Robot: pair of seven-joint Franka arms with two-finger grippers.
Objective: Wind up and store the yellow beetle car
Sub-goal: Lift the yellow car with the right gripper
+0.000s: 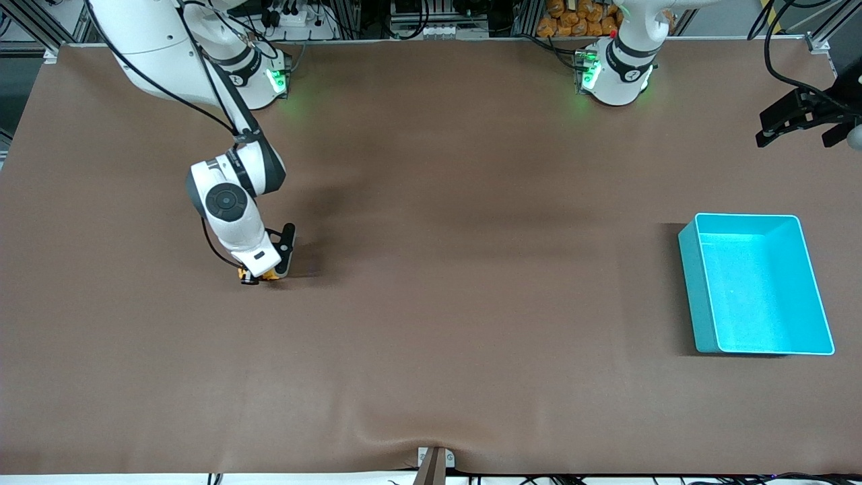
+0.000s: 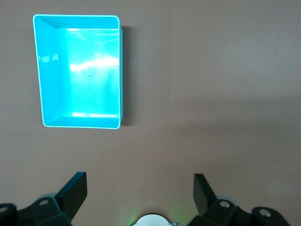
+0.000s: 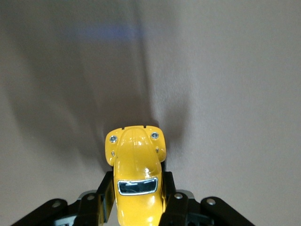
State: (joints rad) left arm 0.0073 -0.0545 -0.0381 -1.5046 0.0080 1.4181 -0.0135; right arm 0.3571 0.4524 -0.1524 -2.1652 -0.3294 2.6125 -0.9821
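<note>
Two arms share the brown desk (image 1: 431, 202), and only one is at work. On the front view's clock face, the right end effector (image 1: 266, 269) is down at about nine o'clock, toward the right arm's end of the desk, pinching the yellow beetle car (image 1: 271, 274) between its fingers. In the right wrist view the car (image 3: 136, 181) sits gripped at both flanks, its bonnet and two small headlights jutting past the fingertips (image 3: 175, 207) over bare cloth.

Open desk runs wide from the car toward three o'clock, where the turquoise bin (image 1: 693, 283) stands well apart near the left arm's end, its rim well in from the desk's edge. The left arm waits, its end effector (image 1: 805, 121) up at about two o'clock by the desk's edge. In the left wrist view its fingers (image 2: 75, 190) are spread wide with nothing between them, and the bin (image 2: 47, 70) lies under it.
</note>
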